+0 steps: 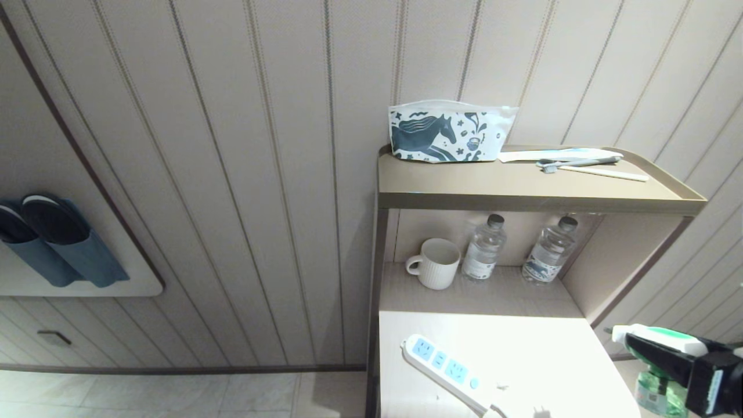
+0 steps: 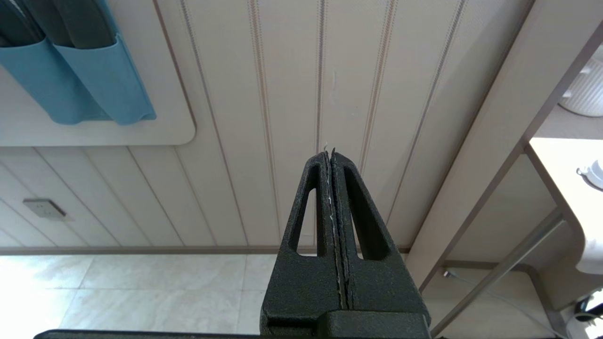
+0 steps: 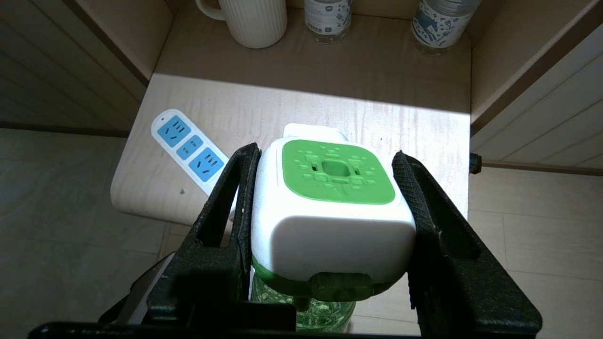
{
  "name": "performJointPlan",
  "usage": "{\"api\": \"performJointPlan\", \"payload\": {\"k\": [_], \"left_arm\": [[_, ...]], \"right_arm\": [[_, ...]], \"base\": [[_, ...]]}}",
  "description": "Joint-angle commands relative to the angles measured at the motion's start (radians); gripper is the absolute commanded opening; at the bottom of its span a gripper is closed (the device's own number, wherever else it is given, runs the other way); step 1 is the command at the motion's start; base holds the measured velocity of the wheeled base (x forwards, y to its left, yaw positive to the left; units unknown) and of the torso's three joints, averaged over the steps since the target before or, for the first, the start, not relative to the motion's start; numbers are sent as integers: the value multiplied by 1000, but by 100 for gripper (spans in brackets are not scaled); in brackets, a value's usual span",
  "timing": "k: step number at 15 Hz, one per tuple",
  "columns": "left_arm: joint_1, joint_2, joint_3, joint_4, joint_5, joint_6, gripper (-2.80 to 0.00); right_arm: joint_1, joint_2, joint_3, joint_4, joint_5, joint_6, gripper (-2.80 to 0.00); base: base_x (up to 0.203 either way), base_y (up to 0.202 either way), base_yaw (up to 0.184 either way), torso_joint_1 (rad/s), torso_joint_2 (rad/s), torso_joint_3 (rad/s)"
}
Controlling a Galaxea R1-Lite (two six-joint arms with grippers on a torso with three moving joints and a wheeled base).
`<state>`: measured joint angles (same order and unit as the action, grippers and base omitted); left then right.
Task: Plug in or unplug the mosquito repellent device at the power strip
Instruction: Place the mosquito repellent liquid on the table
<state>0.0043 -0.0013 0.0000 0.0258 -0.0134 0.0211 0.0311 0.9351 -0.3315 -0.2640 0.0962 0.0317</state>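
Head view: While the right claw (image 1: 656, 357) hangs off the bench's (image 1: 551, 348) right edge, it is clenched on the small white-bodied, green-topped plastic mosquito repellent device (image 1: 659, 339); the long flat white plastic power strip (image 1: 444, 368) with light-blue socket faces lies well to its left on the bench.
Left wrist view: the left claw (image 2: 332, 157) is parked beside the wall, jaws pressed together on nothing.
Right wrist view: the pads (image 3: 245, 197) press the device's two white side walls, and the strip lies ahead, off to one side.
Handling: probably light, rigid and smooth-shelled, so it could slip; gripping the flat white sides above the clear greenish bottle (image 3: 301, 315) looks soundest.
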Motion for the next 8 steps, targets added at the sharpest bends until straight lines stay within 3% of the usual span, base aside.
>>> {"api": "performJointPlan", "payload": {"k": [1, 8], "left_arm": [[0, 1, 0, 0, 0, 0, -280], [0, 1, 0, 0, 0, 0, -280]], "right_arm": [[-5, 2, -4, 0, 2, 0, -280], [-7, -1, -3, 0, 0, -3, -280]], "base": [[0, 0, 0, 0, 0, 0], [0, 0, 0, 0, 0, 0]]}}
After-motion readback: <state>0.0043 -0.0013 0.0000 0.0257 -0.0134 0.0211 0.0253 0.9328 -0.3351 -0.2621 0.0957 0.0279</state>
